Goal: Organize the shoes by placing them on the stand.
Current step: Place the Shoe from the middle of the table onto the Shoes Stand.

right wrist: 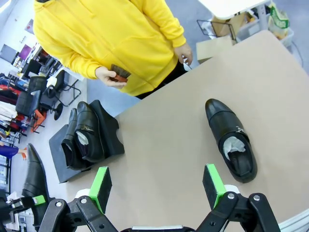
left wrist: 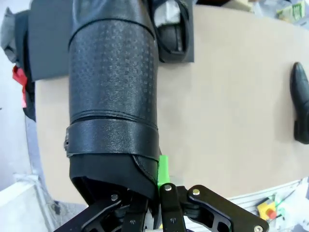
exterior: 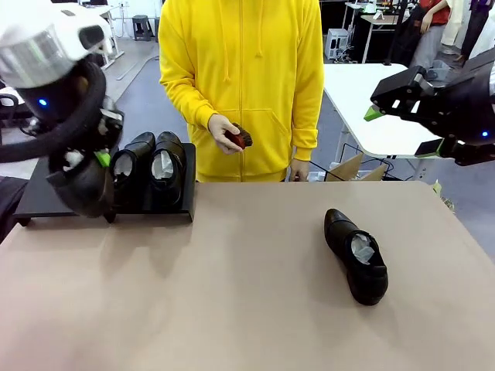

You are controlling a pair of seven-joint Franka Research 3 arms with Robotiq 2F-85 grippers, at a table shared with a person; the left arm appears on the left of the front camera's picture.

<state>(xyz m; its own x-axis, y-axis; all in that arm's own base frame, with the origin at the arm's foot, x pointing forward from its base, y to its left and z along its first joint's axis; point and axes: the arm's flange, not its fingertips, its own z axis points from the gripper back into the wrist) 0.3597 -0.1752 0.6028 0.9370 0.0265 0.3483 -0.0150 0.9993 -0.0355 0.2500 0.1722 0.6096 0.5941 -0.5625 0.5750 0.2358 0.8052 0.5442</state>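
Setting: open-plan robotics lab.

Evidence:
- White jointed robot arm [exterior: 46,39] at 10 o'clock in the front view.
- Small yellow box with a red stop button [left wrist: 267,210] on the table edge, 5 o'clock in the left wrist view.
- Plain white rectangular worktable [exterior: 371,100] at 1 o'clock in the front view.
- Black swivel office chairs [right wrist: 26,101] at 9 o'clock in the right wrist view.
- Smooth grey floor [exterior: 139,85].

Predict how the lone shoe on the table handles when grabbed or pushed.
Probably slippery: the lone shoe is glossy leather, so a grip may slip. Likely keeps its shape: crumpled paper fills its opening. Unlikely to tip: it sits sole-down on the table; a push would probably slide or swivel it.
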